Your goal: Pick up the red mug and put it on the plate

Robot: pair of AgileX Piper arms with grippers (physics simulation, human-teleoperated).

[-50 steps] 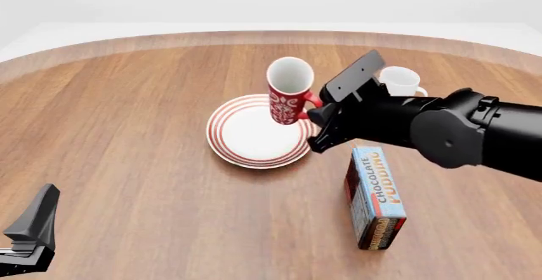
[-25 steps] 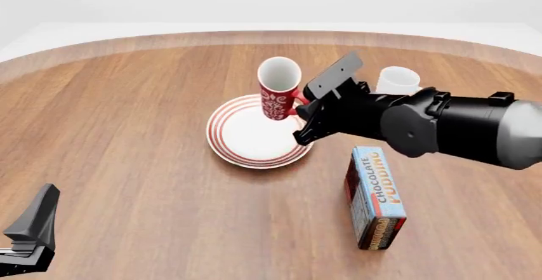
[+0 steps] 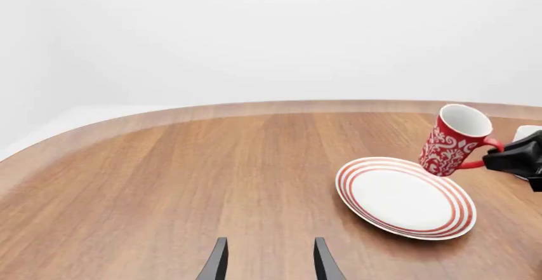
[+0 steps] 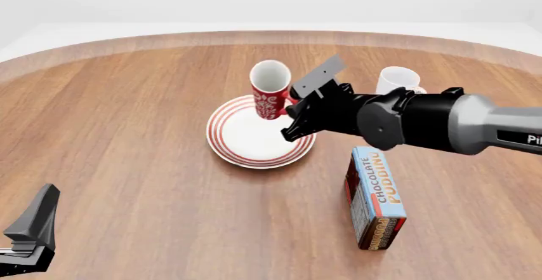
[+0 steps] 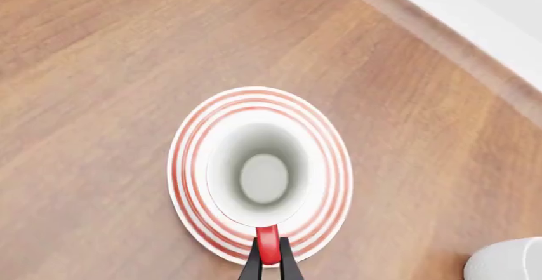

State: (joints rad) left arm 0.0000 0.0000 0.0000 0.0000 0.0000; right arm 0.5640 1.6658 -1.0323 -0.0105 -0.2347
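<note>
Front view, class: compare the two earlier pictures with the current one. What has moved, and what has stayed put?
The right gripper, shut on the red mug by its handle, carried it leftward and lower over the plate; it is not yet released. The plate, white mug, pudding box and left gripper stayed put.

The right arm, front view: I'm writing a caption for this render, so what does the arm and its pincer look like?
The right arm is glossy black near the wrist, with rounded joint housings, shading to a grey cylindrical link bearing partial white lettering. A flat dark-grey slab sits above its black pincer. No cables show. The left pincer is angular and dark grey, with thin black fingers.
</note>
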